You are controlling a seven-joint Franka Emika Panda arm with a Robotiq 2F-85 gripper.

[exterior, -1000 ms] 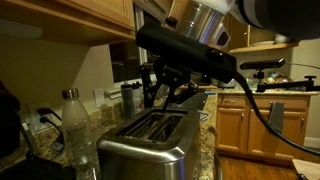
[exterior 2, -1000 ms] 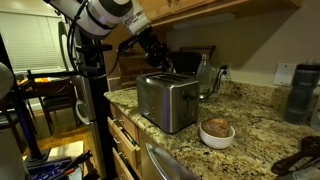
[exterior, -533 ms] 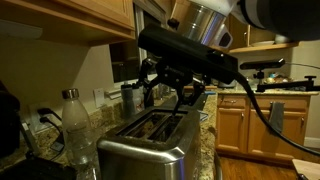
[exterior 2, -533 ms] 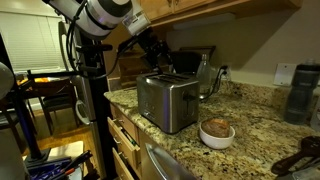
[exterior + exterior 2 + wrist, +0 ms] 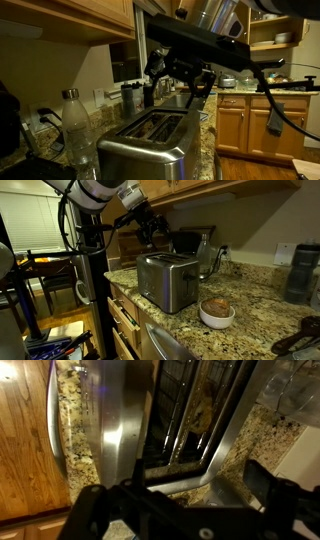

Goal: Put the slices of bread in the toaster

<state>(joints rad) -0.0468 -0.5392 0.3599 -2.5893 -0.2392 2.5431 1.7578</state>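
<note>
The brushed-steel toaster (image 5: 150, 148) (image 5: 165, 282) stands on the granite counter near its front edge. In the wrist view I look down at a slant on the toaster (image 5: 120, 430). A golden-brown slice of bread (image 5: 204, 408) sits down in one slot; the other slot shows only dark wire guides. My gripper (image 5: 181, 84) (image 5: 154, 227) (image 5: 180, 502) hangs open a short way above the toaster top. Its two dark fingers (image 5: 270, 485) are spread wide with nothing between them.
A clear plastic bottle (image 5: 75, 125) stands close beside the toaster. A small bowl (image 5: 215, 312), a glass jug (image 5: 206, 256) and a dark container (image 5: 300, 275) also sit on the counter. Wooden wall cabinets (image 5: 230, 188) hang just above the arm.
The jaws have spread from partly open to wide open. The gripper has risen a little from the toaster slots.
</note>
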